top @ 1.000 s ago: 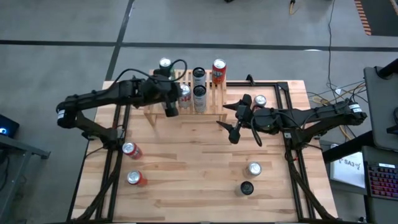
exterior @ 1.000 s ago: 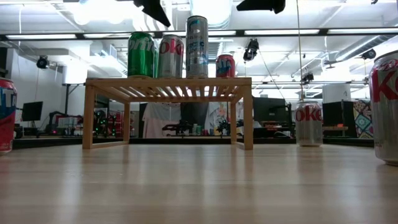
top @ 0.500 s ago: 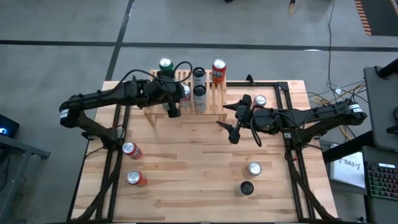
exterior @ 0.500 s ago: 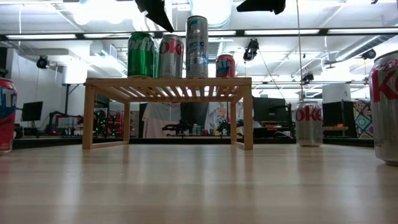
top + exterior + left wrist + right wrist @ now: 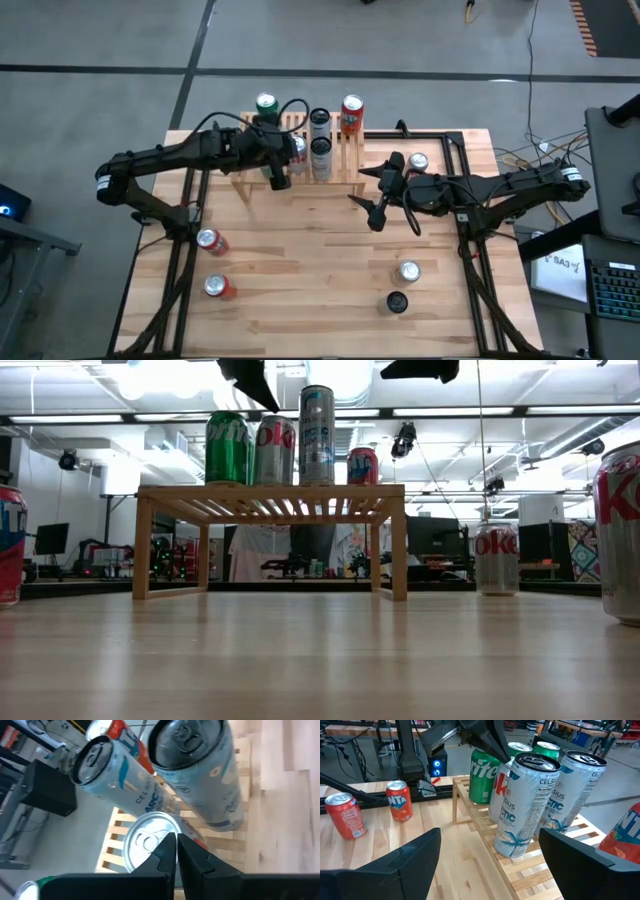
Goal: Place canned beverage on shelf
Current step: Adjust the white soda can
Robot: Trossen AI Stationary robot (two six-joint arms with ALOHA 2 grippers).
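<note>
Cans crowd the shelf (image 5: 300, 150) at the far edge of my table (image 5: 320, 270): a green Sprite can (image 5: 483, 782), a silver Diet Coke can (image 5: 274, 450) with red "oke" lettering showing, two white Celsius cans (image 5: 526, 805) printed "CELSIUS" and part of "ARCTIC", and a red can (image 5: 352, 115) at the shelf's right end. My left gripper (image 5: 276, 178) hangs just above the Diet Coke can's silver lid, fingers (image 5: 167, 852) pressed together and holding nothing. My right gripper (image 5: 378, 205) hovers over bare table in front of the shelf's right end, spread wide and empty. Loose cans stand on the table: two red ones on my left side, one reading "NTA", so a Fanta can (image 5: 400, 800); another Diet Coke can (image 5: 496, 558) on the right; and a silver-topped can (image 5: 408, 271) beside a black-topped can (image 5: 397, 301) near the front right.
</note>
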